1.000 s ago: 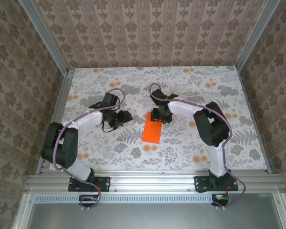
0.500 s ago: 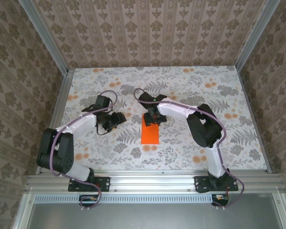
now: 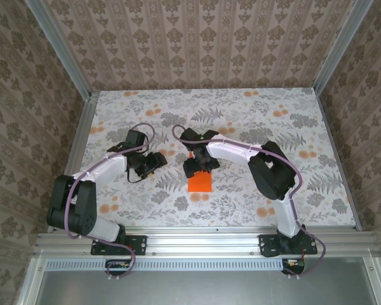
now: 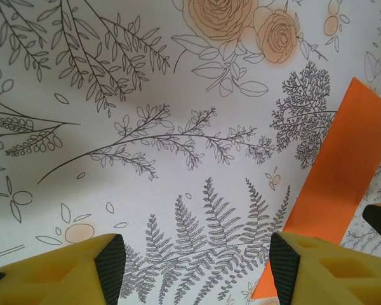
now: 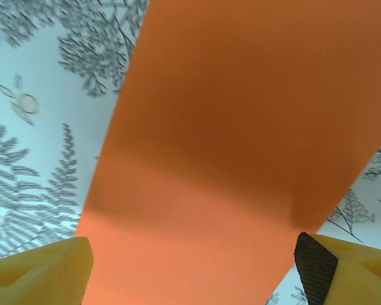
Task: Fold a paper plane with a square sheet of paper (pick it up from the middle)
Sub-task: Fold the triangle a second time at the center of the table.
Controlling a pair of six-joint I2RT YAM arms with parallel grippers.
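The square sheet of paper [image 3: 199, 183] is bright orange and lies flat on the flowered table as a narrow rectangle, near the middle. My right gripper [image 3: 195, 166] hangs low over its far part, open. Its yellow fingers [image 5: 38, 270] stand on either side of the strip's width, and the paper [image 5: 241, 127] lies spread beneath them. My left gripper [image 3: 153, 161] is open to the left of the paper, over printed ferns, with nothing between its fingers [image 4: 82, 270]. In the left wrist view the paper [image 4: 340, 190] runs along the right edge.
The table cover [image 3: 254, 114] is white, printed with grey leaves and pale orange flowers [image 4: 219, 16]. Aluminium rails [image 3: 197, 238] border the near edge and both sides. Patterned walls close in the back and sides.
My right gripper has moved left and nearer along the paper, covering its far half, and its jaws have widened. The left gripper has shifted a little left. The paper has stayed put.
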